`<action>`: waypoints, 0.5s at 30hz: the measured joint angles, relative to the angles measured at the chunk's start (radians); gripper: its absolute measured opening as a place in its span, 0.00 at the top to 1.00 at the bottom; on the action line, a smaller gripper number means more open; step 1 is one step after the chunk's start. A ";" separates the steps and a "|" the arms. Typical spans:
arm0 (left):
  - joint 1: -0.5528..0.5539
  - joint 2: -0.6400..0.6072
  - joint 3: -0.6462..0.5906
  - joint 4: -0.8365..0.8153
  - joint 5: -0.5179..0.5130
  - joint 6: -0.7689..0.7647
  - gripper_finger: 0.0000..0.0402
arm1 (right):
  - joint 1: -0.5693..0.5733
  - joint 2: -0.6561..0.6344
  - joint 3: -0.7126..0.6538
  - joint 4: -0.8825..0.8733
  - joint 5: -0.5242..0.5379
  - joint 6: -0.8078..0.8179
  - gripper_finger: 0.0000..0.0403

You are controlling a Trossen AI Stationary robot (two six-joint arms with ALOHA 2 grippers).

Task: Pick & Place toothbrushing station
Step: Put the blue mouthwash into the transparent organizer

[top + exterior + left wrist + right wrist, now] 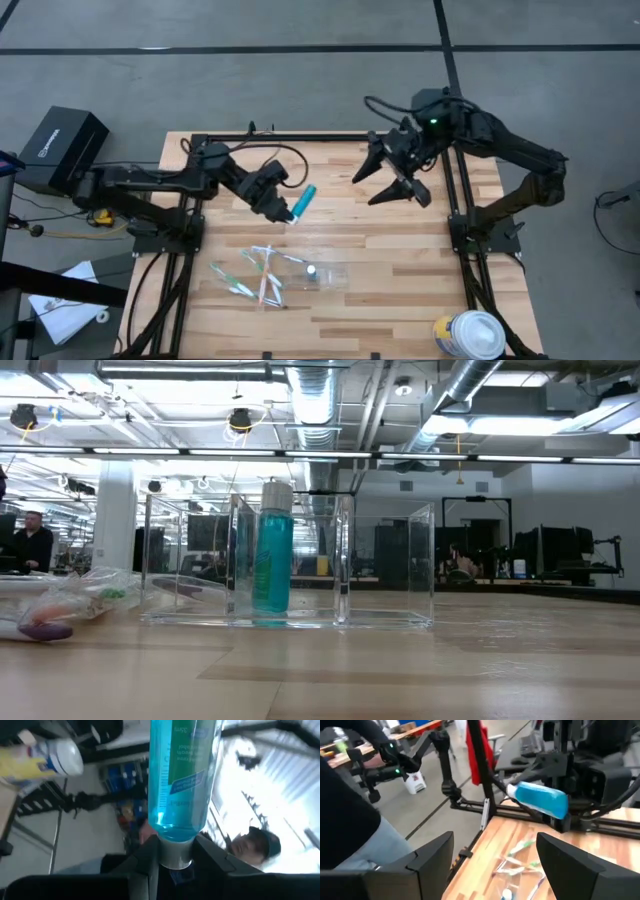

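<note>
My left gripper [285, 207] is shut on a small teal tube [303, 202] above the table's middle, left of centre. The tube also shows in the right wrist view [540, 800]. My right gripper [392, 185] is open and empty over the far right part of the table, and its fingers show spread apart in its wrist view [495, 840]. Several slim pale toothbrushes [262, 275] lie on the table nearer the front. Beside them stands the see-through holder [290, 560], with another teal tube [272, 550] upright inside it on its base. My left gripper pinches the tube's narrow pale end [175, 856] between its two fingers [147, 862]. The fingers come from the table's left, about level. The teal body sticks out from the fingertips, roughly crosswise to them, and is lifted clear of the table.
A round white-lidded canister [470, 335] stands at the front right corner. A black box [60, 150] sits off the table's left side. A wrapped bundle [70, 605] lies left of the holder. People show in the room behind [35, 540].
</note>
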 joint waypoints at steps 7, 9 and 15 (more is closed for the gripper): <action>-0.049 0.136 0.166 0.083 0.063 0.024 0.80 | -0.020 0.018 0.000 0.090 -0.062 -0.004 0.32; -0.050 0.160 0.199 0.084 0.075 0.029 0.80 | -0.022 0.018 0.000 0.102 -0.064 -0.004 0.32; -0.036 0.206 0.235 0.100 0.087 0.033 0.80 | -0.018 0.015 0.000 0.142 -0.070 0.011 0.32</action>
